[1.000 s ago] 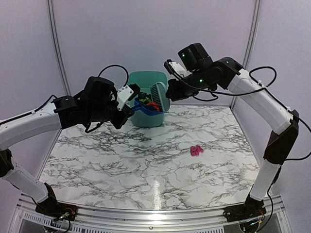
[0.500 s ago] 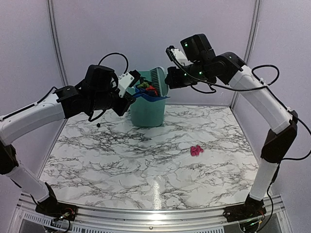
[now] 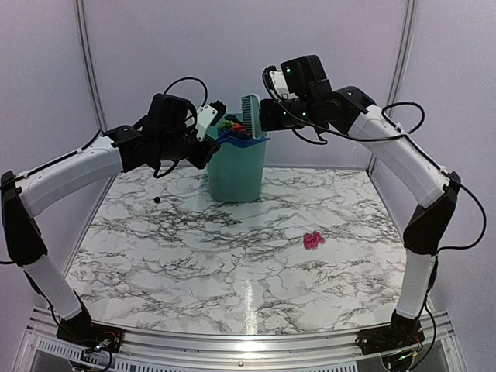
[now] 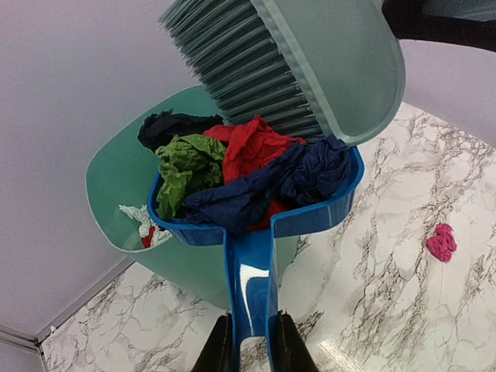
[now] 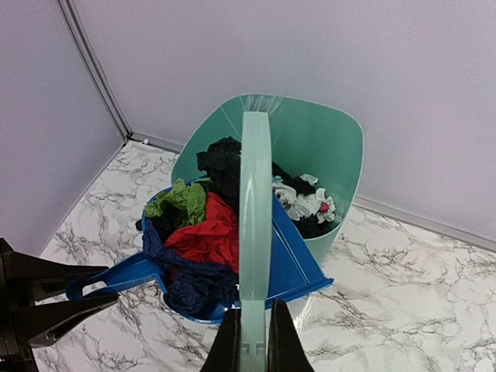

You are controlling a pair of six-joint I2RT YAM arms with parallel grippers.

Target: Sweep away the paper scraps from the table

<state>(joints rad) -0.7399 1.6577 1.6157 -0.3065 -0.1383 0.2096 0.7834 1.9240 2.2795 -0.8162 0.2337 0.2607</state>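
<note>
My left gripper (image 4: 250, 349) is shut on the handle of the blue dustpan (image 4: 256, 221) and holds it above the green bin (image 3: 236, 167). The pan carries red, green and dark blue paper scraps (image 4: 252, 167). My right gripper (image 5: 252, 345) is shut on the green hand brush (image 5: 254, 209), whose bristles (image 4: 248, 66) rest against the pan's load. Both show in the top view, the left gripper (image 3: 209, 143), the right gripper (image 3: 263, 118). A magenta-pink scrap (image 3: 313, 240) lies on the marble table (image 3: 232, 263), right of the middle. A tiny black scrap (image 3: 157, 199) lies at the far left.
The bin holds black, white and red scraps (image 5: 306, 203). It stands at the table's back edge against the lilac wall. A metal rail (image 3: 248, 341) runs along the near edge, with both arm bases on it.
Both arms have lifted the dustpan and brush higher over the bin and a little further back. The pink scrap has not moved.
</note>
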